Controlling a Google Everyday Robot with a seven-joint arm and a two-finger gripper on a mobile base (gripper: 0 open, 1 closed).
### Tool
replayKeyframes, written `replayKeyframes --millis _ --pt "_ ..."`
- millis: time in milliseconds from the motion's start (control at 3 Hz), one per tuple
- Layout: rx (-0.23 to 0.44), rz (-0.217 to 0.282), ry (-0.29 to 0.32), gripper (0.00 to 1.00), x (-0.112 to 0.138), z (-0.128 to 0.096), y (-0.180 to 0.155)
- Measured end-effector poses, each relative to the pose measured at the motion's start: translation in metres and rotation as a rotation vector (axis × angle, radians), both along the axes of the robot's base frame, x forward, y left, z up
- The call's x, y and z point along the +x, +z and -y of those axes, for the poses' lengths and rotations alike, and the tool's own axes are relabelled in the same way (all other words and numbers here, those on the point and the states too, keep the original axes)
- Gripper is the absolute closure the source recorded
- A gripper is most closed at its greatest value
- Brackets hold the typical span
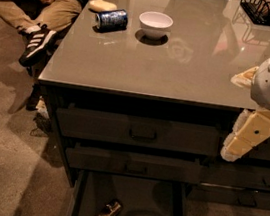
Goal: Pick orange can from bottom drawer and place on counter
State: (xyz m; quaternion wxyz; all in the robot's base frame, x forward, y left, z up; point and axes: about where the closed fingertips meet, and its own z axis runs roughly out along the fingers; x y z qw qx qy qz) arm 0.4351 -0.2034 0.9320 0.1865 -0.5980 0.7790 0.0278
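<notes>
Approach step in hand: the orange can lies on its side on the floor of the open bottom drawer, near its front, ungrasped. Gripper hangs at the right beside the counter edge, level with the upper drawers, well apart from the can; it is parted. Judged next: descend leftward into the drawer, aligning across the can's body.

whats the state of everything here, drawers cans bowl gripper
small orange-gold metal can: lying on its side in the open drawer
wide dark bottom drawer: pulled open
two dark handled drawers above it: shut
blue metal can: on its side on the glossy grey-beige counter
white round bowl: upright
cream gripper: right side, before the drawer fronts, clear of both cans
</notes>
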Motion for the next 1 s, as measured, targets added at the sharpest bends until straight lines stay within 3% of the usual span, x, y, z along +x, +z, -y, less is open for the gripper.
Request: replayKeyframes --millis 333,1000 --pt "0.069 0.003 0.004 0.00 -0.002 -0.001 -0.015" --pt "0.340 -0.042 0.098 0.00 -0.003 -0.037 -0.135"
